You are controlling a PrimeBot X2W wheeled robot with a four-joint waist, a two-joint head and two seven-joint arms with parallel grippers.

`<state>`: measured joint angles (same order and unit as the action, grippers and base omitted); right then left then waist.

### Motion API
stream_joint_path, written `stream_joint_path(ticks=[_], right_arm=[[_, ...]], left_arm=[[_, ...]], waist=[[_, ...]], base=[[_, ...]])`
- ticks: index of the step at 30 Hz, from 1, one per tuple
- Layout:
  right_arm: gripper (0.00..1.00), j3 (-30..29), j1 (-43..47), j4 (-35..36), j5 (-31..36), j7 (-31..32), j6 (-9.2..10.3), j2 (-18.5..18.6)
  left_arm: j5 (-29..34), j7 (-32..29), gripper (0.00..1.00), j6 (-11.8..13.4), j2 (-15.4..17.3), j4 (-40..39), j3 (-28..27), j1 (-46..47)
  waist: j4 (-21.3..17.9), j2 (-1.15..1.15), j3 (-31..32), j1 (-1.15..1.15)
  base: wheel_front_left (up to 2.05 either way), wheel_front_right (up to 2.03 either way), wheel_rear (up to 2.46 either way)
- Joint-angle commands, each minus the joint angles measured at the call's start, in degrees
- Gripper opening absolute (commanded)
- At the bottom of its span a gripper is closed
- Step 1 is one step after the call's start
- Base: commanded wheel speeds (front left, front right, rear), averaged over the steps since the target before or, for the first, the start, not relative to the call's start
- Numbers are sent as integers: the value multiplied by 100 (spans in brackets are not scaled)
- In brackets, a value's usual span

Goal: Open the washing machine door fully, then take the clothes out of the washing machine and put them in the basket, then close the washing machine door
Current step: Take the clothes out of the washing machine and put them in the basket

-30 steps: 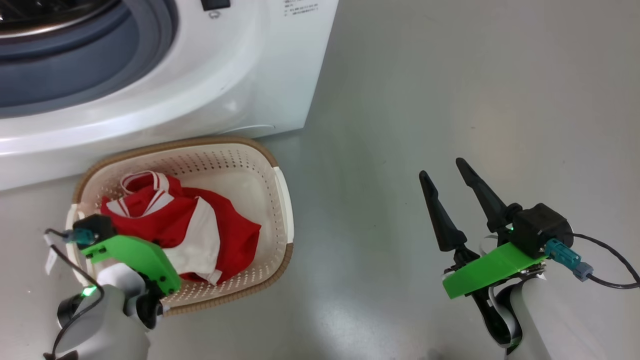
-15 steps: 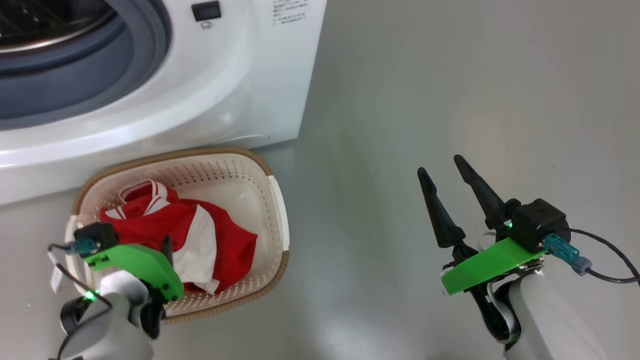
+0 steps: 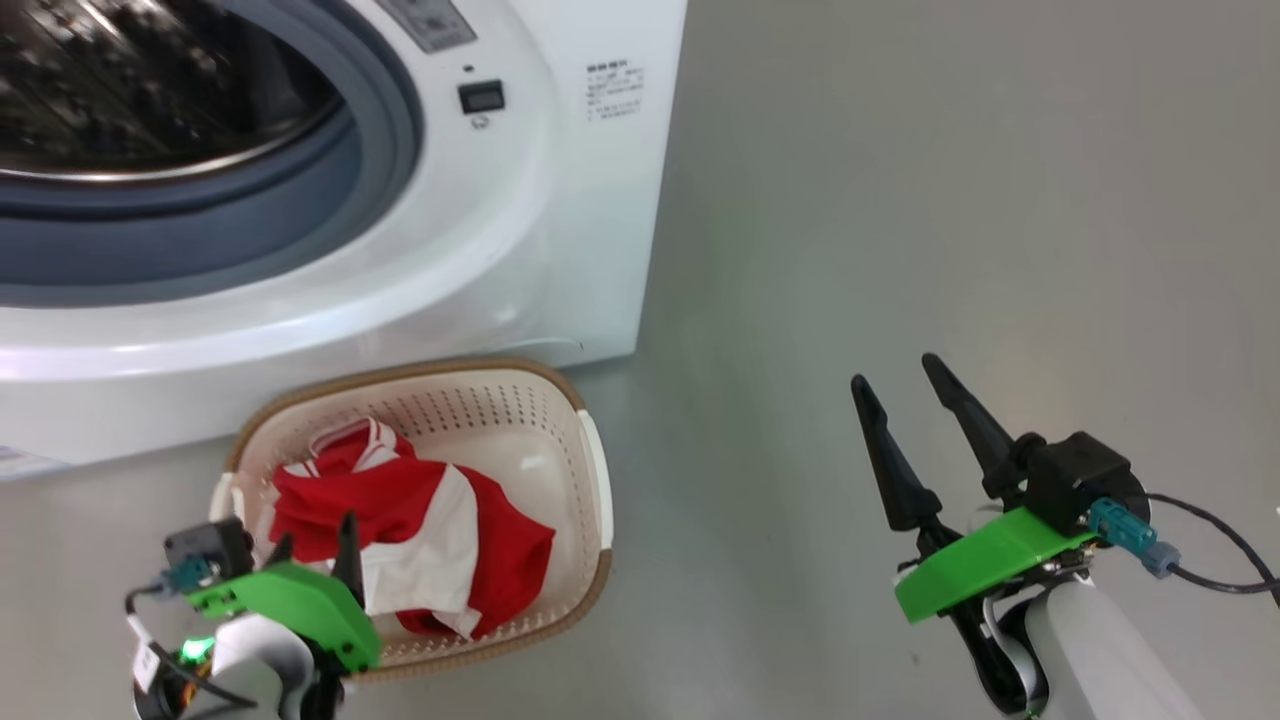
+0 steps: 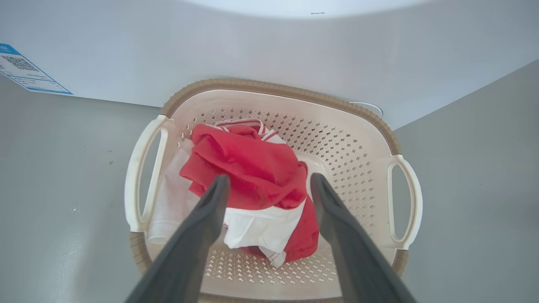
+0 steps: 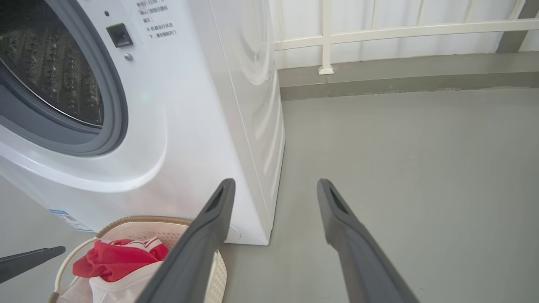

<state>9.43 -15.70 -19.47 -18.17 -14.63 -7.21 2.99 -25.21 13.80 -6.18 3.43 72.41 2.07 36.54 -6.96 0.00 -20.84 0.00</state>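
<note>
Left pincer (image 4: 269, 180) released, hovering over soft red-and-white garments (image 4: 248, 168) in the cream perforated plastic basket (image 4: 273, 86). Unloading looks done; next I must reach and swing the door shut.

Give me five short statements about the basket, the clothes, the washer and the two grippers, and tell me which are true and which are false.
1. The clothes lie inside the basket. True.
2. The left gripper is clamped on the clothes. False: its jaws stand apart over the clothes, gripping nothing.
3. The washing machine shows its drum uncovered. True.
4. The right gripper holds a red garment. False: its jaws are open and empty, over bare floor.
5. The basket sits on top of the washing machine. False: it stands on the floor, right in front of the machine.
</note>
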Motion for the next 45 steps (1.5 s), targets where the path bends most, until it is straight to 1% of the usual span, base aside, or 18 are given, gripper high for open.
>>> stream_joint_path(ticks=[1, 4, 8, 15, 19, 20, 26, 37, 45], right_arm=[[100, 76, 94, 92, 29, -37, -28, -11], [100, 69, 143, 72, 65, -37, -28, -12], [100, 43, 240, 36, 121, -37, -28, -12], [100, -34, 474, -27, 199, -37, -28, -12], [100, -79, 568, -16, 240, -37, -28, -12], [100, -79, 568, -16, 240, -37, -28, -12], [100, -189, 716, 93, 312, -37, -28, -12], [100, -483, 1086, 495, 353, -37, -28, -12], [100, -641, 1393, 737, 411, -37, -28, -12]], left_arm=[[34, 93, 100, -52, 142, -115, -83, -247], [92, 114, 100, -74, 118, -371, -31, -438], [246, 117, 100, -80, 131, -1146, -79, -821], [630, 118, 100, 102, 85, -2521, -305, -1646], [780, 119, 100, 120, 38, -3152, -428, -2024], [780, 119, 100, 120, 38, -3152, -428, -2024], [905, 119, 100, 98, -21, -4073, -557, -2459], [1135, 119, 100, 109, -47, -5388, -833, -3286], [1162, 119, 100, 146, -53, -6132, -887, -3805]], waist=[[169, 0, 315, 0], [222, 0, 511, 0], [277, 0, 772, 0], [320, 0, 1212, 0], [338, 0, 1389, 0], [338, 0, 1389, 0], [388, 0, 1604, 0], [344, 0, 1964, 0], [361, 0, 2149, 0]], base=[[0, 0, 0], [0, 0, 0], [0, 0, 0], [0, 0, 0], [0, 0, 0], [0, 0, 0], [0, 0, 0], [0, 0, 0], [0, 0, 0]])
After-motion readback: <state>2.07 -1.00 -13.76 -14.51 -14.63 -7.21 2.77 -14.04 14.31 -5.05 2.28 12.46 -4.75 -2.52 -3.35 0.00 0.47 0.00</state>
